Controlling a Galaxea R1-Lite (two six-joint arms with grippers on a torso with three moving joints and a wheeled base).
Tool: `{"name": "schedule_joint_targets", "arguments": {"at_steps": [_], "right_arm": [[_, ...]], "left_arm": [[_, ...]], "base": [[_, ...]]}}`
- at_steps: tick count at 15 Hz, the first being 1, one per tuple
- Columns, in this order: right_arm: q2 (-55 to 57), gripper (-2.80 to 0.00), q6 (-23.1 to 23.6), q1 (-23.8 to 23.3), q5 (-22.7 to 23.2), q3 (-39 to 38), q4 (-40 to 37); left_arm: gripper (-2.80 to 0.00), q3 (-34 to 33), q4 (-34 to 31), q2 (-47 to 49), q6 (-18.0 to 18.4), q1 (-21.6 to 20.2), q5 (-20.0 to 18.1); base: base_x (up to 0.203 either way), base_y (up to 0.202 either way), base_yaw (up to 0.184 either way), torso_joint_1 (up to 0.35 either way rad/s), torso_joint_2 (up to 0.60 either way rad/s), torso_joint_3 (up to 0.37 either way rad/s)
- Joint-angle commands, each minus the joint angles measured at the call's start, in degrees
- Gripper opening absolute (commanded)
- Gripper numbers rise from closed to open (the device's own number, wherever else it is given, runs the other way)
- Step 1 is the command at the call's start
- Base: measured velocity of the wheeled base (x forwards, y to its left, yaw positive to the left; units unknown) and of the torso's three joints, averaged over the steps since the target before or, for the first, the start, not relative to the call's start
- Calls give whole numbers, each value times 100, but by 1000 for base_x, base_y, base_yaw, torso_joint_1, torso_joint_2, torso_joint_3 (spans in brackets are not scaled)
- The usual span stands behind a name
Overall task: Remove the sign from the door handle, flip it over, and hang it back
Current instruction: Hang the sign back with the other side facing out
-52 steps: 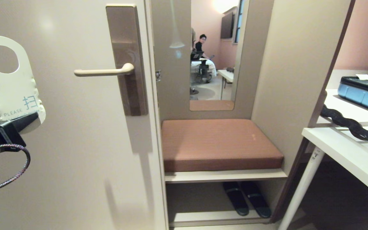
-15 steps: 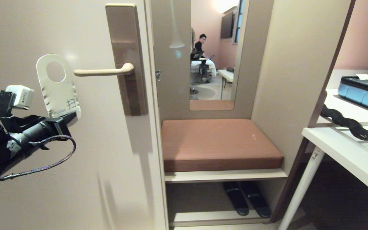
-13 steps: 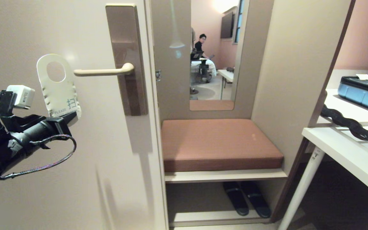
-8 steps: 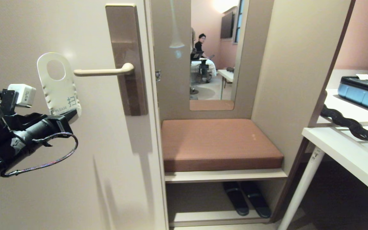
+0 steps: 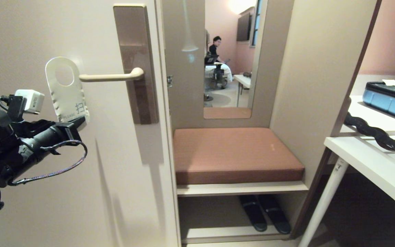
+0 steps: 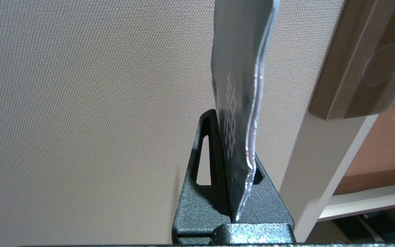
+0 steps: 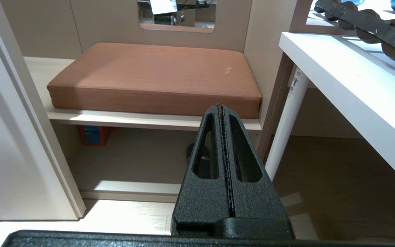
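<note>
The sign (image 5: pixel 69 99) stands upright with its white face towards me, its oval hole level with the free tip of the door handle (image 5: pixel 110 77) and just left of it. That beige lever sticks out leftward from the brown plate (image 5: pixel 135 61) on the cream door. My left gripper (image 5: pixel 78 121) is shut on the sign's bottom edge. In the left wrist view the sign (image 6: pixel 238 85) shows nearly edge-on, dark face visible, pinched in the left gripper (image 6: pixel 233 144), with the plate (image 6: pixel 355 68) beyond. My right gripper (image 7: pixel 220 109) hangs low, shut and empty.
Right of the door is a niche with a brown cushioned bench (image 5: pixel 235 154), a mirror (image 5: pixel 228 58) reflecting a seated person, and dark slippers (image 5: pixel 264 212) underneath. A white table (image 5: pixel 372 164) at the right carries a blue case (image 5: pixel 389 97) and a black twisted strip (image 5: pixel 379 137).
My left gripper has carried the sign from the far left up to the handle's tip. Over the last second it crept a little further right and the sign turned slightly more edge-on.
</note>
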State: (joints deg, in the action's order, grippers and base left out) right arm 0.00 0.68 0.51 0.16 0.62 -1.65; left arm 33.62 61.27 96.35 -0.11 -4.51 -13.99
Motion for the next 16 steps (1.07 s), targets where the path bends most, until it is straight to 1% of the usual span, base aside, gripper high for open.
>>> {"name": "schedule_joint_targets", "arguments": {"at_steps": [1,6,13,16], "right_arm": [[0,-280,2,3,2,-1,-2],[0,-280,2,2,2,-1,-2],[0,-280,2,2,2,-1,-2],[0,-280,2,2,2,-1,-2]], "left_arm": [[-280,71,34,76,-7,36,-7],[-280,120,36,162,-7,189,2],[-280,259,42,270,-4,221,2],[-280,252,42,279,-7,325,2]], "base": [[0,0,0,0,0,0],[0,0,0,0,0,0],[0,0,0,0,0,0],[0,0,0,0,0,0]]}}
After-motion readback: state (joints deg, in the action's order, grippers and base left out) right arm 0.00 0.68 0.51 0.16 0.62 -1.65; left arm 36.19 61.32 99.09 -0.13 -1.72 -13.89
